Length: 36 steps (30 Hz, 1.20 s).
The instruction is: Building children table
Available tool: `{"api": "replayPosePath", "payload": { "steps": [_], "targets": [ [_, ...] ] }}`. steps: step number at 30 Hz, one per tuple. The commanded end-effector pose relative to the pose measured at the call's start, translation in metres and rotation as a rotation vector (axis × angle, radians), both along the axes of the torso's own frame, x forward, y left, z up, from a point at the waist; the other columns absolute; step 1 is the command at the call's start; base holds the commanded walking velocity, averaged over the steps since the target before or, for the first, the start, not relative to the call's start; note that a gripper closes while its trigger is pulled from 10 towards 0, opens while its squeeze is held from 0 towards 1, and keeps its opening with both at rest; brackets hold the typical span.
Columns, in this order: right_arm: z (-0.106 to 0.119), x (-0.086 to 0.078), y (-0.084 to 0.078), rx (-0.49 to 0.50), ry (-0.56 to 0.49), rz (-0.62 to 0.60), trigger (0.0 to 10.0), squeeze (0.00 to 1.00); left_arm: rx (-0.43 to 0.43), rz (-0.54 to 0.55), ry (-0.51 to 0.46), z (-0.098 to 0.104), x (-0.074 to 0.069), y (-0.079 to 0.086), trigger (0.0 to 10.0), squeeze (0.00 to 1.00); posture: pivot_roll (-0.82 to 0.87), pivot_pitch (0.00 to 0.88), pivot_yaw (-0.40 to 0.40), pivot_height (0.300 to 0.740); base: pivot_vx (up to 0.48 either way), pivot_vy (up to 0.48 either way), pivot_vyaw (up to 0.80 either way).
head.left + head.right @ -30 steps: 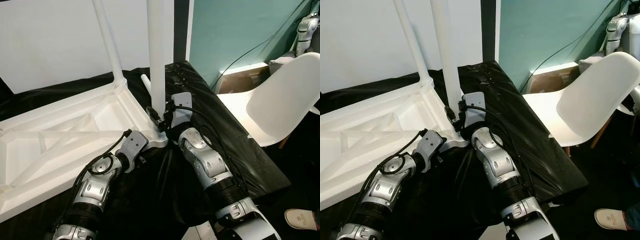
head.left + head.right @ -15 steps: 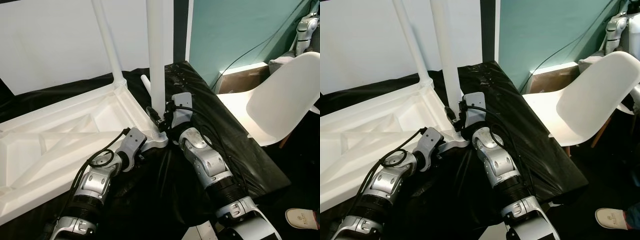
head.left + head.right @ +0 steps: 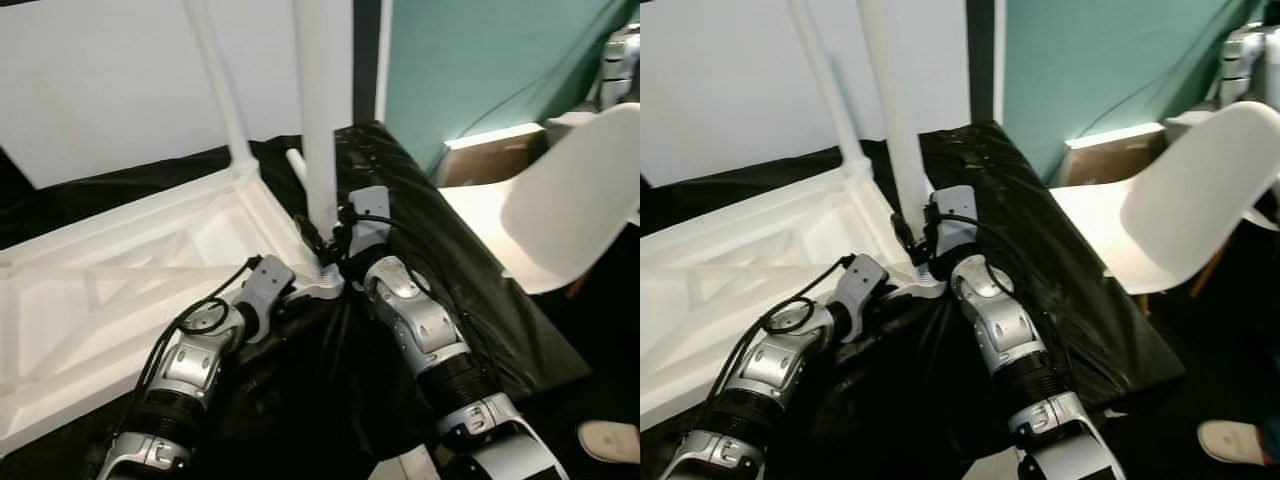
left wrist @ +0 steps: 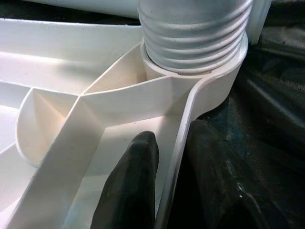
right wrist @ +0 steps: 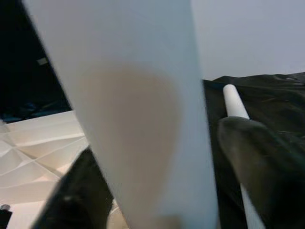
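Room: a white wall [image 3: 100,90] behind, a teal wall [image 3: 480,70] to the right with a cable hanging down it.
Surface: a black sheet [image 3: 470,290], wrinkled and shiny, covers the low platform under the work.
Table top: the white plastic table top [image 3: 110,290] lies upside down on the sheet, its ribs facing up.
Chair: a white chair [image 3: 560,200] stands to the right, apart from the sheet's edge.
Near leg: a white leg [image 3: 318,110] stands upright in the corner socket [image 4: 209,71] nearest the robot — its threaded end [image 4: 193,28] sits in the socket.
Far leg: a second leg [image 3: 215,80] stands upright at the far corner.
Loose leg: another white leg [image 5: 231,102] lies on the sheet behind the near one.
Right gripper [image 3: 322,243]: its fingers [image 5: 259,157] sit on either side of the near leg low down, closed around it.
Left gripper [image 4: 169,162]: one finger [image 4: 136,176] inside the table top's rim and one outside — it pinches the rim just beside the socket.
Slipper: a pale slipper [image 3: 610,440] on the dark floor at the right.
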State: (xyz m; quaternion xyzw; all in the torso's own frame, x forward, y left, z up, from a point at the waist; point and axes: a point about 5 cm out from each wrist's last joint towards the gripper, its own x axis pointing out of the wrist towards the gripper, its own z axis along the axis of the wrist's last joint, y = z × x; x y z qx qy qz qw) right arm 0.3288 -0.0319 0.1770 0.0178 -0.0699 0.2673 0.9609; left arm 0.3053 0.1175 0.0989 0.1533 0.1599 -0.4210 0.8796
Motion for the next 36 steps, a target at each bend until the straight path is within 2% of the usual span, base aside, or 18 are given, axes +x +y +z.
{"api": "replayPosePath", "payload": {
  "steps": [1,2,8,10,13,17,19,20,25,34,35,36],
  "targets": [
    [-0.001,-0.001,0.001,-0.018,-0.007,0.011,10.0,0.51,0.05,-0.118,0.128,-0.023,-0.015,-0.006,10.0,0.0,-0.1,0.0,0.064,0.74,0.0,0.0,0.0],
    [-0.001,-0.001,0.0,-0.022,-0.013,0.015,10.0,0.0,0.049,-0.118,0.129,-0.023,-0.015,-0.006,10.0,0.0,-0.1,0.0,0.063,0.74,0.0,0.0,0.0],
    [0.0,-0.001,-0.009,-0.035,-0.021,0.052,10.0,0.0,0.047,-0.115,0.13,-0.024,-0.016,-0.006,10.0,0.0,-0.1,0.0,0.062,0.74,0.0,0.0,0.0],
    [-0.005,-0.001,-0.027,-0.074,0.013,0.129,10.0,0.0,0.046,-0.113,0.131,-0.024,-0.017,-0.006,10.0,0.0,-0.1,0.0,0.062,0.74,0.0,0.0,0.0],
    [-0.007,0.0,-0.031,-0.084,0.025,0.137,10.0,0.0,0.047,-0.114,0.13,-0.024,-0.017,-0.006,10.0,0.0,-0.1,0.0,0.062,0.74,0.0,0.0,0.0],
    [-0.021,0.005,-0.06,-0.22,0.074,0.185,10.0,0.0,0.051,-0.113,0.124,-0.024,-0.016,-0.005,10.0,0.0,-0.1,0.0,0.064,0.74,0.0,0.0,0.0],
    [-0.022,0.006,-0.064,-0.245,0.073,0.196,10.0,0.0,0.052,-0.113,0.123,-0.024,-0.016,-0.005,10.0,0.0,-0.1,0.0,0.064,0.74,0.0,0.0,0.0],
    [-0.02,0.008,-0.069,-0.288,0.049,0.219,10.0,0.0,0.055,-0.115,0.12,-0.023,-0.015,-0.004,10.0,0.0,-0.1,0.0,0.064,0.74,0.0,0.0,0.0],
    [-0.015,0.013,-0.071,-0.315,0.026,0.232,10.0,0.0,0.055,-0.116,0.116,-0.022,-0.015,-0.005,10.0,0.0,-0.1,0.0,0.063,0.74,0.0,0.0,0.0],
    [-0.009,0.017,-0.064,-0.347,0.001,0.318,10.0,0.0,0.058,-0.109,0.112,-0.022,-0.017,-0.003,10.0,0.0,-0.07,0.0,0.063,0.74,0.0,0.0,0.0],
    [-0.011,0.017,-0.064,-0.348,0.015,0.338,3.2,0.0,0.061,-0.108,0.112,-0.022,-0.017,-0.002,10.0,0.0,-0.07,0.0,0.064,0.74,0.0,0.0,0.0],
    [-0.011,0.017,-0.064,-0.348,0.015,0.338,3.2,0.0,0.061,-0.108,0.112,-0.022,-0.017,-0.002,10.0,0.0,-0.07,0.0,0.064,0.74,0.0,0.0,0.0]
  ]
}}
